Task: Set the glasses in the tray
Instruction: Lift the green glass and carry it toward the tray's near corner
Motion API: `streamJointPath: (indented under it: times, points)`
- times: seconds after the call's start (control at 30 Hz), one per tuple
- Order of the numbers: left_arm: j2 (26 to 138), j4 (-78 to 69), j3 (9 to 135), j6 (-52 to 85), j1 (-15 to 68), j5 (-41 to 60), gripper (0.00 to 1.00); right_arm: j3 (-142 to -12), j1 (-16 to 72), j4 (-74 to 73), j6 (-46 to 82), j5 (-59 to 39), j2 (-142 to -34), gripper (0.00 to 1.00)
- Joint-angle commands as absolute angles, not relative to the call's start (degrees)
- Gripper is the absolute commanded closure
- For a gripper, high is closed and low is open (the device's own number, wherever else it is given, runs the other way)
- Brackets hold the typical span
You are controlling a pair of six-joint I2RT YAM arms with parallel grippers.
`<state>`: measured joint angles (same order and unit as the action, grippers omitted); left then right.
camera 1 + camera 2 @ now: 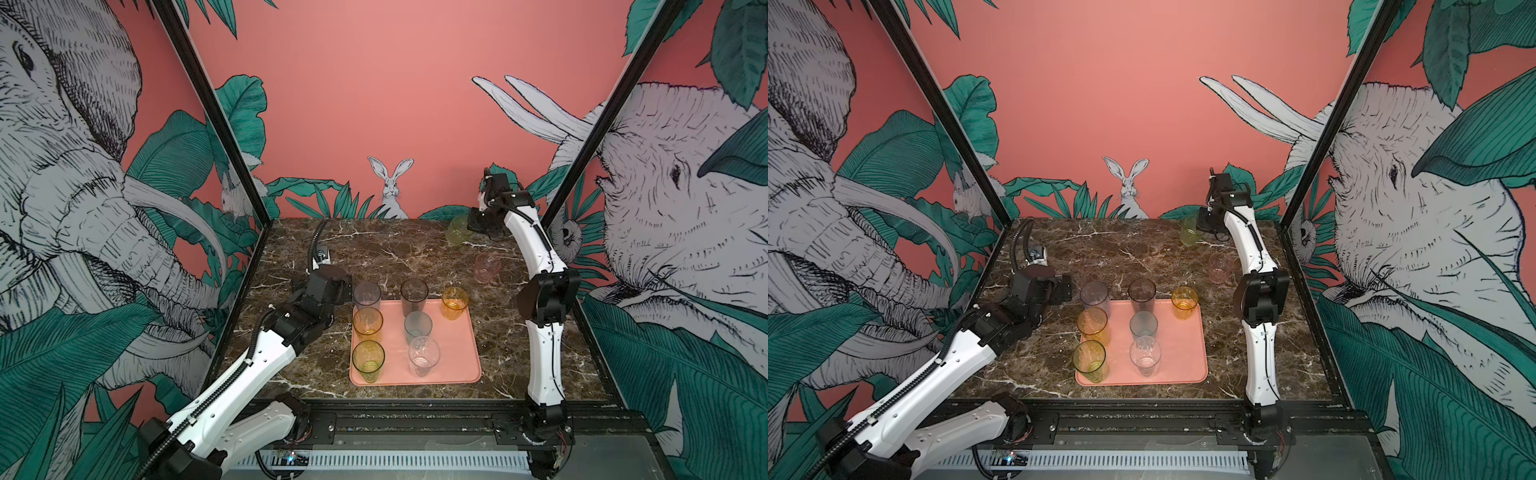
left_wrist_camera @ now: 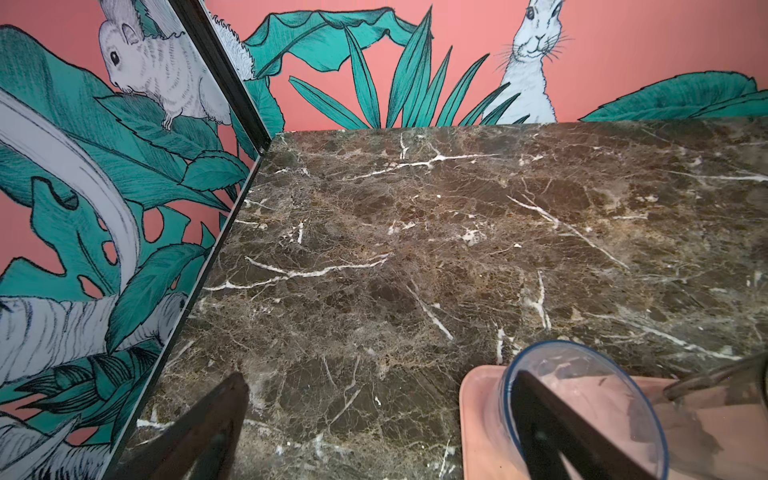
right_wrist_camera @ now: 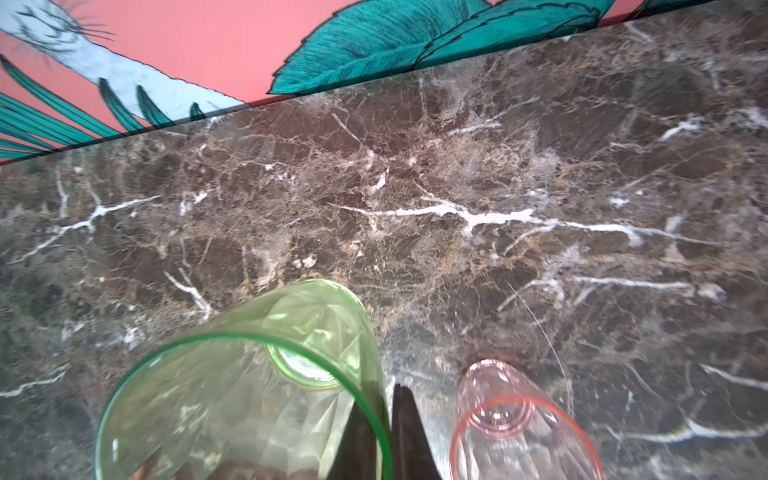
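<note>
**Right claw pinches green tumbler at the back; seven tumblers on tray**

The right claw (image 3: 380, 415) is closed on the rim wall of the short green tumbler (image 3: 249, 395), with the wall between its two fingers. This is at the far right of the worktop (image 1: 507, 365), close to the back wall. Can't tell whether the tumbler's base is off the worktop. The pink tumbler (image 1: 487, 267) stands upright on the worktop near it, toward the front, off the tray.

The left claw (image 2: 379, 375) is spread wide and grips nothing. It sits at the tray's back-left corner, just beside the grey tumbler (image 1: 367, 295). In the left wrist view one finger overlaps that tumbler; can't tell if it is inside or behind.

The salmon-pink tray (image 1: 453, 357) lies centre-front on the worktop with seven tumblers upright on it.
- Left column, back to front: grey tumbler, tall amber tumbler (image 1: 368, 322), tall yellow-green tumbler (image 1: 368, 359).
- Middle column: smoky tumbler (image 1: 414, 297), frosted teal-grey tumbler (image 1: 418, 326), clear tumbler (image 1: 424, 355).
- Back-right corner: short amber tumbler (image 1: 455, 302).
</note>
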<state>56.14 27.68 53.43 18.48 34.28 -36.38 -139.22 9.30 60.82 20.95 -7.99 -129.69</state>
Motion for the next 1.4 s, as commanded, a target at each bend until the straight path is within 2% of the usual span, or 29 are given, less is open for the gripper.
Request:
streamJointPath:
  times: [0.0,0.47,1.0,1.37]
  points:
    - [54.12,29.16,52.74,19.92,33.98,-35.89,0.01,-136.82,9.14,61.87,20.39,-8.18,-124.95,1.00]
    - [51.61,34.43,51.69,23.73,33.99,-32.99,0.01,-123.17,10.73,62.34,19.52,-7.12,-109.08,1.00]
    - [42.13,40.46,44.81,27.76,33.93,-31.50,0.02,-104.34,16.07,62.76,19.60,-3.71,-89.75,1.00]
    - [40.16,40.97,41.45,29.88,34.01,-29.56,0.03,-92.13,19.86,62.66,22.01,-1.46,-78.54,1.00]
